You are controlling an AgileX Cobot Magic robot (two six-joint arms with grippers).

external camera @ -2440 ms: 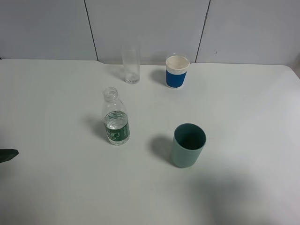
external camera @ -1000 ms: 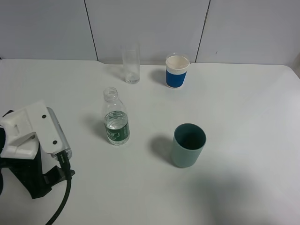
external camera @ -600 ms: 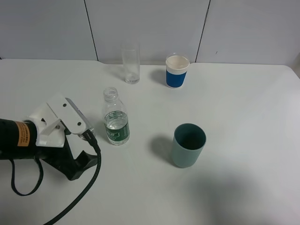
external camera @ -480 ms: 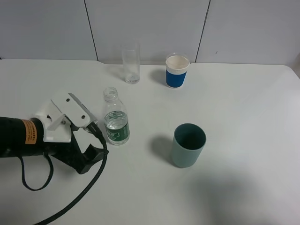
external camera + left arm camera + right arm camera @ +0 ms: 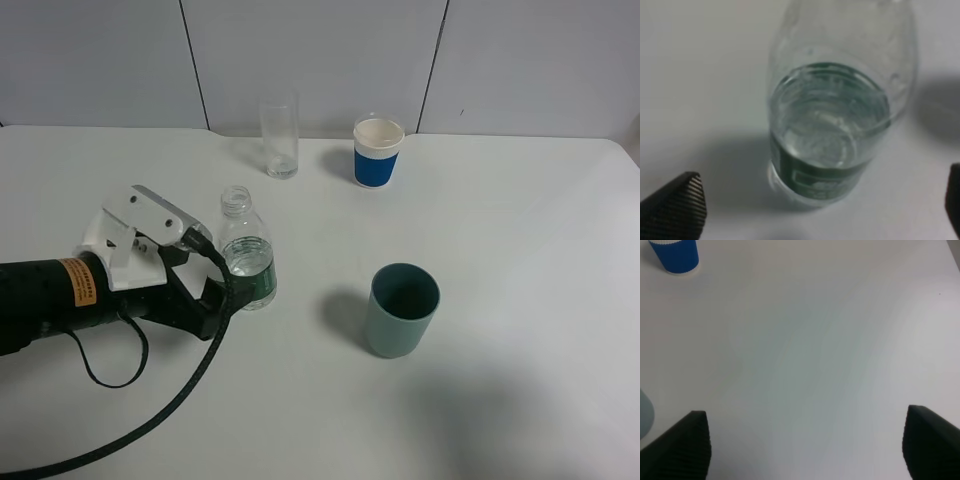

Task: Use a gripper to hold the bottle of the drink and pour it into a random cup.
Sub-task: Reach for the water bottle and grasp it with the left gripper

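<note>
Black-jawed, the left gripper (image 5: 205, 272) is reaching in low over the table (image 5: 520, 250), its jaws gaping wide on either side of the bottle (image 5: 248, 260) without touching it. The bottle is standing upright, partly filled. Farther back, the tall clear glass (image 5: 279, 137) is standing, then a blue-banded paper cup (image 5: 378, 152); a grey-green cup (image 5: 402, 310) is sitting nearer. The right gripper (image 5: 805, 450) is hanging wide open too.

Black left arm (image 5: 35, 298), orange label (image 5: 78, 283) (eight o'clock of its screwed white housing (image 5: 135, 232)), looping black cable (image 5: 165, 405), ribbed black fingertips (image 5: 676, 205).
</note>
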